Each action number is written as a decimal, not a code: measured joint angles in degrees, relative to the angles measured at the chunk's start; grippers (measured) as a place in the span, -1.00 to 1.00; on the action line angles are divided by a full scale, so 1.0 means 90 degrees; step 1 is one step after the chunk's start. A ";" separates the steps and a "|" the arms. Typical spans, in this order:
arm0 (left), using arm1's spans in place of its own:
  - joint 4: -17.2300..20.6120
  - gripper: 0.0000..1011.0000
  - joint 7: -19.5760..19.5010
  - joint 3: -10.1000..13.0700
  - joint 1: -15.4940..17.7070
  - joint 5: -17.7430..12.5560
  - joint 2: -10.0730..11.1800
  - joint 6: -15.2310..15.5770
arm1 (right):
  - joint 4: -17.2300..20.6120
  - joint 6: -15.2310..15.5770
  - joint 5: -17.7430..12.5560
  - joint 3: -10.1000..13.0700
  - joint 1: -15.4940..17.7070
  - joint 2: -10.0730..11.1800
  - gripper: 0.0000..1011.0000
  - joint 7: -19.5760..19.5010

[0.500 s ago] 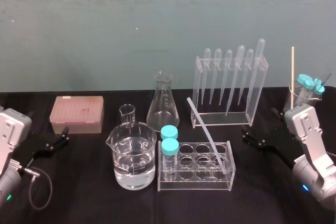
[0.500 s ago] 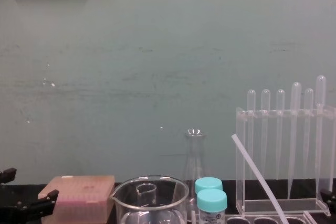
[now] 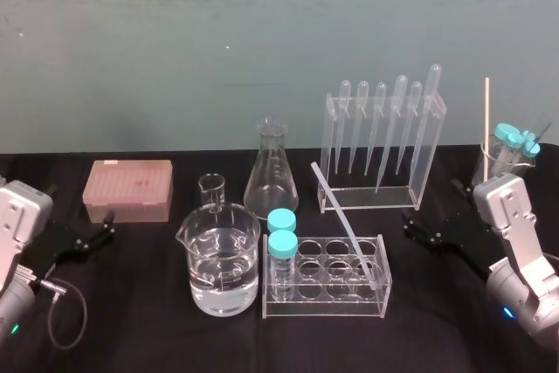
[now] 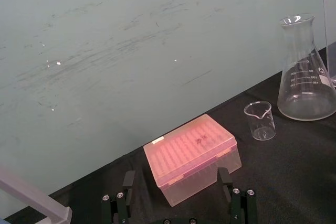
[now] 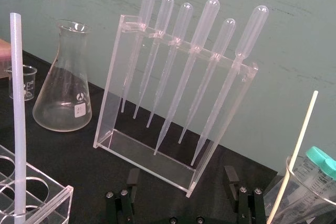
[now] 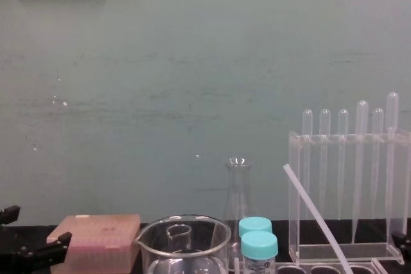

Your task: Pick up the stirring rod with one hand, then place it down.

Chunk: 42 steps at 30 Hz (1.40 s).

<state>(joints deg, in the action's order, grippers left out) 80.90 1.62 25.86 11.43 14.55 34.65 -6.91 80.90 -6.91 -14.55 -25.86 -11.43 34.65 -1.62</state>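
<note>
The stirring rod [image 3: 345,223] is a thin translucent-white stick. It leans in the back right of the clear test-tube rack [image 3: 323,307], its top tilted toward the flask; it also shows in the chest view [image 6: 318,219] and right wrist view [image 5: 18,114]. My right gripper [image 3: 410,224] hovers open low over the table, right of the rack and clear of the rod, its fingers [image 5: 229,177] apart with nothing between them. My left gripper [image 3: 103,224] rests open at the far left, in front of the pink tip box [image 4: 191,156].
A water-filled beaker [image 3: 223,259], a small beaker [image 3: 211,188] and an Erlenmeyer flask [image 3: 271,170] stand left of the rack. Two blue-capped tubes [image 3: 281,246] sit in it. A pipette stand [image 3: 380,141] is behind. A beaker with a wooden stick [image 3: 486,128] is far right.
</note>
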 joint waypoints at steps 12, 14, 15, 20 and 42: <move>0.0000 0.98 0.0000 0.0000 0.0000 0.0000 0.0000 0.0000 | 0.0000 0.0000 0.0000 0.0000 0.0000 0.0000 0.99 0.0000; 0.0000 0.98 0.0000 0.0000 0.0000 0.0000 0.0000 0.0000 | 0.0000 0.0000 0.0000 0.0000 0.0000 0.0000 0.99 0.0000; 0.0000 0.98 0.0000 0.0000 0.0000 0.0000 0.0000 0.0000 | 0.0000 0.0000 0.0000 0.0000 0.0000 0.0000 0.99 0.0000; 0.0000 0.98 0.0000 0.0000 0.0000 0.0000 0.0000 0.0000 | 0.0000 0.0000 0.0000 0.0000 0.0000 0.0000 0.99 0.0000; 0.0000 0.98 0.0000 0.0000 0.0000 0.0000 0.0000 0.0000 | 0.0000 0.0000 0.0000 0.0000 0.0000 0.0000 0.99 0.0000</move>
<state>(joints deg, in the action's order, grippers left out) 80.90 1.62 25.86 11.43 14.55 34.64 -6.91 80.90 -6.91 -14.55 -25.86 -11.43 34.65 -1.62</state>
